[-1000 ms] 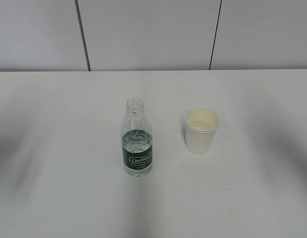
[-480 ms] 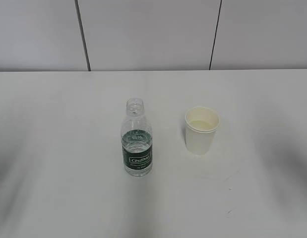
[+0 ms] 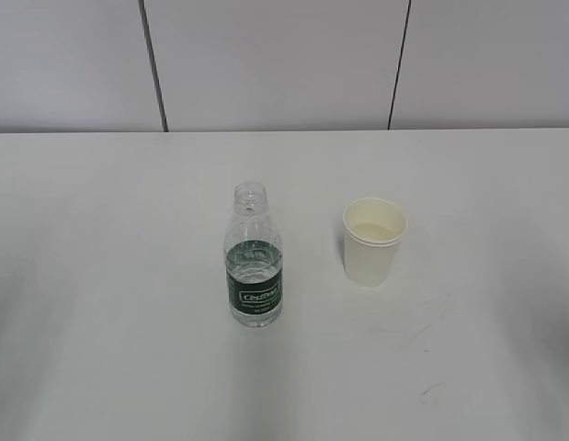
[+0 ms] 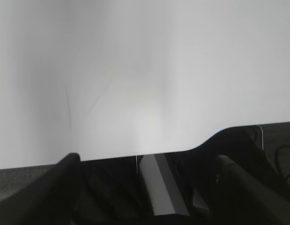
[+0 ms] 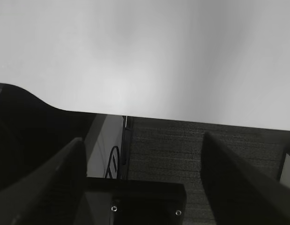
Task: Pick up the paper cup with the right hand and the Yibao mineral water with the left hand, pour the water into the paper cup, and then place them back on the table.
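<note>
A broad white worktop fills most of the exterior view, its far edge meeting a pale grey panelled wall split by two dark vertical seams. Faint scuff marks show on the surface toward the near right corner.

The Yibao mineral water, a clear ribbed bottle with a dark green label and an uncapped neck, stands upright near the middle of the worktop, water visible in its lower part. The paper cup, off-white and tapered, stands upright just to its right and slightly nearer the far edge, apart from the bottle; whether it holds anything cannot be told from this angle.

Neither arm appears in the exterior view. In the left wrist view, the left pincer sits at the near edge of the worktop, its two dark fingers spread wide and holding nothing; only blurred finger bases show, cut off by the bottom of the frame. In the right wrist view, the right pincer is likewise spread apart and empty, hanging over the worktop edge with dark grey floor below. Both wrist views are soft, and neither shows the bottle or cup.
</note>
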Tool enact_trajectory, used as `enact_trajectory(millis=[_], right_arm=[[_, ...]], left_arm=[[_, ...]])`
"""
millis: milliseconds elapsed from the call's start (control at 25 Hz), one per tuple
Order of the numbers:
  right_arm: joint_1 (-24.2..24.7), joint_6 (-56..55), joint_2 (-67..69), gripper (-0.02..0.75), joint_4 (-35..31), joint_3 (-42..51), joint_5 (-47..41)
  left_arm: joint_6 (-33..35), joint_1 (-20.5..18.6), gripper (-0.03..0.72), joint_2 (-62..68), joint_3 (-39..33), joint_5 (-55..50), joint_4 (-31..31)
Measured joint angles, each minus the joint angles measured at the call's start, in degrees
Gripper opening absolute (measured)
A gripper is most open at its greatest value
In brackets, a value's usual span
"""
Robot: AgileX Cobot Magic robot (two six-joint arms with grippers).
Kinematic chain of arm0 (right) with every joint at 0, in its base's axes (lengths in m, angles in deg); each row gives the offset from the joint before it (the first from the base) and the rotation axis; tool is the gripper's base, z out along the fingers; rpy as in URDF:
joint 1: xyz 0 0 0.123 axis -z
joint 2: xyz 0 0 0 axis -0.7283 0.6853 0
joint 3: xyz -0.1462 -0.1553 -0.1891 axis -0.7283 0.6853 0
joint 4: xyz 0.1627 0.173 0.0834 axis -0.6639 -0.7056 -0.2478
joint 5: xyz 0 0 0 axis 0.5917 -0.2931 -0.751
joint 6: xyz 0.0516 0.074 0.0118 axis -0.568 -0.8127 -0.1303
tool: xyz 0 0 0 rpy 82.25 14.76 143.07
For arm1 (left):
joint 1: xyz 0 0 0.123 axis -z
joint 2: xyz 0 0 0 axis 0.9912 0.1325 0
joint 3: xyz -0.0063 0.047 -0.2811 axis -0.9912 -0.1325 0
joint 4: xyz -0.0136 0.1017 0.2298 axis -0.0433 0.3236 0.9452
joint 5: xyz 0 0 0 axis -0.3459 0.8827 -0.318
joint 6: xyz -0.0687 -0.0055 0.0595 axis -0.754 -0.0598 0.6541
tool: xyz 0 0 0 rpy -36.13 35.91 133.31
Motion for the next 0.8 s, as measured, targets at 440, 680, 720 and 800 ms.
enact_trajectory(millis=[440,680,720,800], right_arm=[[0.0,0.0,-14.9,0.586,0.0,7.0,6.3],[0.0,0.0,-23.0,0.586,0.0,11.3,7.6],[0.0,0.0,-24.2,0.586,0.0,11.5,7.3],[0.0,0.0,-26.3,0.586,0.0,12.1,7.0]], left_arm=[[0.0,0.0,0.522,-15.0,-7.3,3.5,0.0],[0.1,0.0,0.522,-20.1,-7.4,3.3,0.0],[0.1,0.0,0.522,-21.0,-7.4,3.3,0.0],[0.1,0.0,0.522,-22.6,-7.4,3.1,0.0]])
